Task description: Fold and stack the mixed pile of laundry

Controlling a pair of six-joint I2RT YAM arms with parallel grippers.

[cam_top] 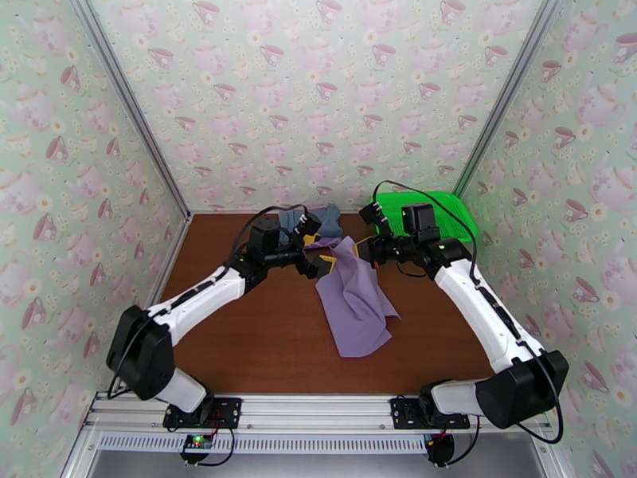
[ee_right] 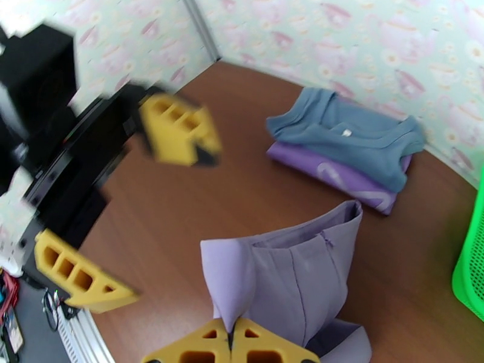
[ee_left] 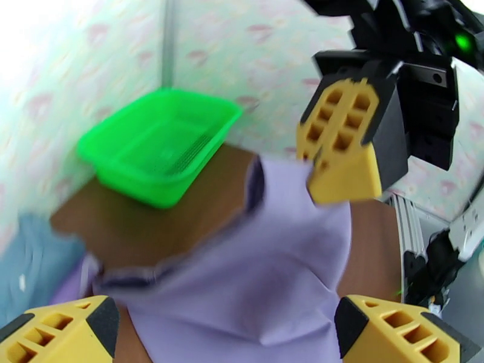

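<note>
Pinching the lavender-grey garment (ee_right: 290, 279), the right gripper (ee_right: 232, 337) has jaws together; the left gripper (ee_left: 228, 328), jaws spread.

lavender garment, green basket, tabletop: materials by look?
lavender garment: soft matte cloth, knit or woven unclear; it drapes and creases.
green basket: glossy moulded plastic, fine mesh floor.
tabletop: brown wood-look, low sheen; real wood or laminate, cannot tell.

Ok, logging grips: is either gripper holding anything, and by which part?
The right gripper is shut on the lavender garment, pinching a raised fold at its edge; the left gripper is open, holding nothing.
</note>
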